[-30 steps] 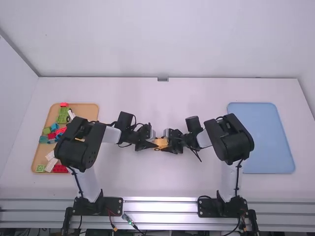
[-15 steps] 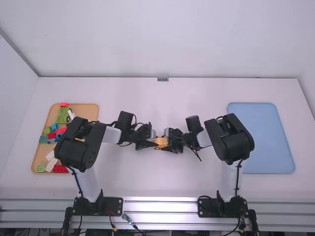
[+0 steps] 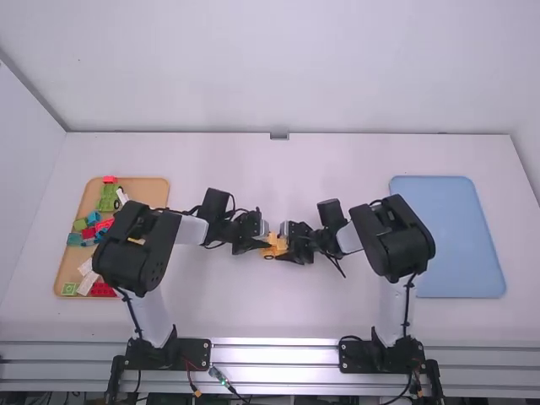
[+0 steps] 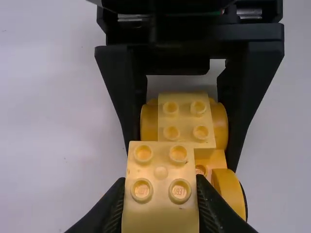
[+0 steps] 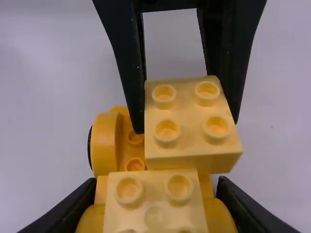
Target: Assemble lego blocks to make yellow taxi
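1. Progress: taxi base [image 4: 211,158] was partly built, w/ one yellow brick [image 4: 186,116] seated on its R end. 2nd brick [image 4: 160,204] sat over the other end, askew & overhanging one side, so prob. not pressed home.
2. Left to do: line up 2nd brick, press it down, check fit; blue tray [image 3: 460,236] was maybe the drop-off.
3. Location: taxi was mid-desk [image 3: 278,312], btwn the two arms.
4. Direction: long axis ran L–R across desk, arm to arm. Bare-stud end faced L arm; studs pointed up. A wheel [image 4: 231,191] showed on the side nearest the arm bases.
5. L tool [image 4: 160,194]: clamped on 2nd brick.
6. R tool [image 5: 156,199]: clamped on taxi base, fingers either side of the seated-brick end.
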`<move>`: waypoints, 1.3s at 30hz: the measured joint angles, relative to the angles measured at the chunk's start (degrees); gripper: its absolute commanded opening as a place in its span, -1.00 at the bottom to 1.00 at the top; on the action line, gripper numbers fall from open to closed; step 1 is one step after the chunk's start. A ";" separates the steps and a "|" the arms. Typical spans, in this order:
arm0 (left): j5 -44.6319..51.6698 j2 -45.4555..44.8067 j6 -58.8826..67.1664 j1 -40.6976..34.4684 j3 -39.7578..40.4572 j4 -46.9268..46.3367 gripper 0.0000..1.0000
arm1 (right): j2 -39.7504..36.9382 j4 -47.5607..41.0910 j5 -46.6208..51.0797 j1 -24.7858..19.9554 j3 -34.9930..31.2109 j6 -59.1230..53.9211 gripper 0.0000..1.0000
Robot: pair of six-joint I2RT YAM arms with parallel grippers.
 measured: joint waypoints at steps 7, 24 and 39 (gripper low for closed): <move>-3.82 -3.04 -0.02 -0.59 -0.09 -4.59 -0.83 | 0.00 0.15 0.17 0.85 -0.07 0.20 -0.06; -0.76 -3.98 0.66 -0.66 -0.61 -7.28 -0.83 | 0.00 0.13 0.00 0.83 -0.11 0.02 -0.05; -0.50 -3.23 0.66 -0.63 -0.61 -6.58 -0.71 | 0.00 0.20 0.02 0.79 -0.11 0.11 -0.05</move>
